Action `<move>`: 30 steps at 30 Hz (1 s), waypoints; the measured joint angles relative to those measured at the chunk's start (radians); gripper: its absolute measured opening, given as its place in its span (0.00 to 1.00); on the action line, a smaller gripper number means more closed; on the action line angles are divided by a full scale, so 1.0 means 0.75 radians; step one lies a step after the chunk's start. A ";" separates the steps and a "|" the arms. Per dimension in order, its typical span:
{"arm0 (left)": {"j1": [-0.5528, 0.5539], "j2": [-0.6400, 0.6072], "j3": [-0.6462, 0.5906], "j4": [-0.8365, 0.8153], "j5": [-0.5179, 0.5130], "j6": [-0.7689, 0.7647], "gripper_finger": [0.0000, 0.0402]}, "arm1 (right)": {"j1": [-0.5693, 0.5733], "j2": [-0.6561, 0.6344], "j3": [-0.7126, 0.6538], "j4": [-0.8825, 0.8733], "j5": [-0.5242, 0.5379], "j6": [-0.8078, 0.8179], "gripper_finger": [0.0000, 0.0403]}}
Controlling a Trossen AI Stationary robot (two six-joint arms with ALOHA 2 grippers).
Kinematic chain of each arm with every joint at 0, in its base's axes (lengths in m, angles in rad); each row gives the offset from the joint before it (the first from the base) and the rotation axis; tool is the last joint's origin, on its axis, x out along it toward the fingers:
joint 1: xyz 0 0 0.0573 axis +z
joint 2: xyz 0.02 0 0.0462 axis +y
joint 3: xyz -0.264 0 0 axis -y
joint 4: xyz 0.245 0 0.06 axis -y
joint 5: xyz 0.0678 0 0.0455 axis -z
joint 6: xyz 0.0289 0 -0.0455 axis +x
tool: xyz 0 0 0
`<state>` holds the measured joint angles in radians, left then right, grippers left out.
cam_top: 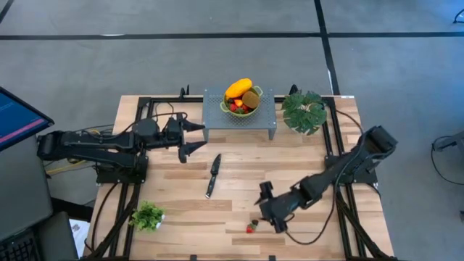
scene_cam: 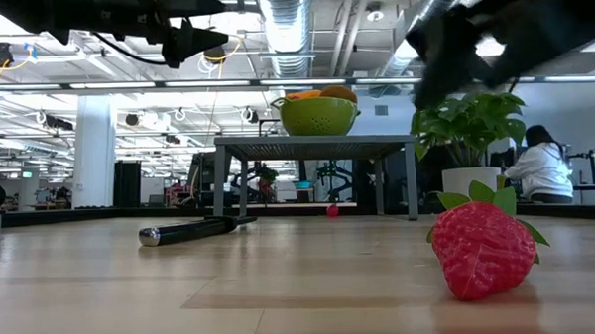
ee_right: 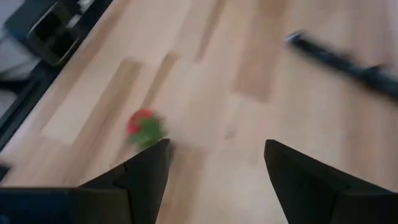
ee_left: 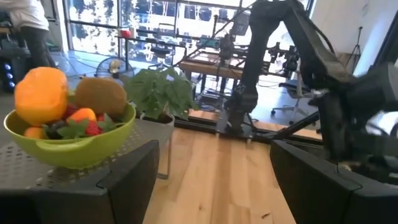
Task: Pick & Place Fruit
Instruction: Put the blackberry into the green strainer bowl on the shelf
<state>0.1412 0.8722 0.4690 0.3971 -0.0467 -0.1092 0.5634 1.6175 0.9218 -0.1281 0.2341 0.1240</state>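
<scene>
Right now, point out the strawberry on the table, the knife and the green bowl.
strawberry (scene_cam: 482,252), low view, middle of its red body.
knife (cam_top: 212,176), high view, middle of it.
green bowl (ee_left: 74,149), left wrist view, front wall.

The right tool (cam_top: 270,214) hangs low over the worktop's near edge, fingers (ee_right: 146,171) spread (nothing between them). The left tool (cam_top: 194,138) is raised, arm stretched level, fingers wide apart.

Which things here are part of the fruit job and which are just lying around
Part of the job:
- strawberry on the table, by the open right gripper
- green bowl of fruit on the grey stand
- yellow-orange fruit and kiwi in it

Lying about:
- knife
- large plant
- small plant
</scene>
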 joint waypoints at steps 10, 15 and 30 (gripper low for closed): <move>-0.047 0.000 -0.001 -0.018 -0.001 -0.069 0.74 | 0.073 0.264 0.102 0.028 -0.073 0.036 0.63; -0.090 0.000 -0.001 -0.019 -0.002 -0.075 0.74 | 0.089 0.372 0.131 0.020 -0.096 0.025 0.63; -0.135 0.000 -0.008 -0.020 -0.008 -0.086 0.74 | 0.078 0.440 0.145 0.097 -0.120 0.038 0.34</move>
<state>0.0399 0.8722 0.4633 0.3820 -0.0525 -0.1734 0.6219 1.9476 1.0303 -0.0554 0.1439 0.1521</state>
